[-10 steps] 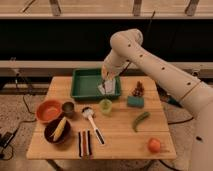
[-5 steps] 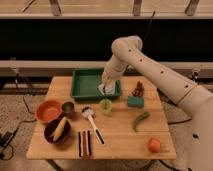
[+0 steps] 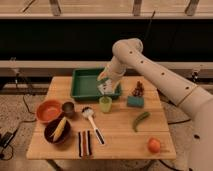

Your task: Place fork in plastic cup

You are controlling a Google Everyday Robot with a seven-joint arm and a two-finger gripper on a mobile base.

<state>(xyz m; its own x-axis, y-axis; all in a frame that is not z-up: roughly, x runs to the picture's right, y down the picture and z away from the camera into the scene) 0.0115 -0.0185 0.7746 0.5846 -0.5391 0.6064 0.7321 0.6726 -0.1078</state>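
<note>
Gripper point(image 3: 106, 86) is hanging over the near-right part of the green tray point(image 3: 82, 85), pointing down, just up at 12 o'clock from the plastic cup point(image 3: 105, 103). It is released, but I can't tell if it's carrying anything. Fork: not making it out anywhere, neither in the tray nor on the table point(image 3: 120, 137); likely hidden at the gripper or too thin to see. My guess is the arm is working at the plastic cup because the gripper has just opened there.

Plastic cup is standing upright on the table, just outside the tray's near rim, mouth open upward.

Going outward: blue-green block point(image 3: 135, 101) at 3 o'clock of the cup, dark clustered item point(image 3: 138, 90) behind it. White-handled utensil point(image 3: 93, 123) lying at 7 o'clock, dark metal cup point(image 3: 68, 108) at 9 o'clock, orange bowl point(image 3: 48, 110) beyond it. Dark bowl with yellow item point(image 3: 58, 130) near the left front. Green pepper point(image 3: 141, 120) at 4 o'clock, orange fruit point(image 3: 154, 145) at the right front, striped item point(image 3: 85, 143) at the front edge.
</note>
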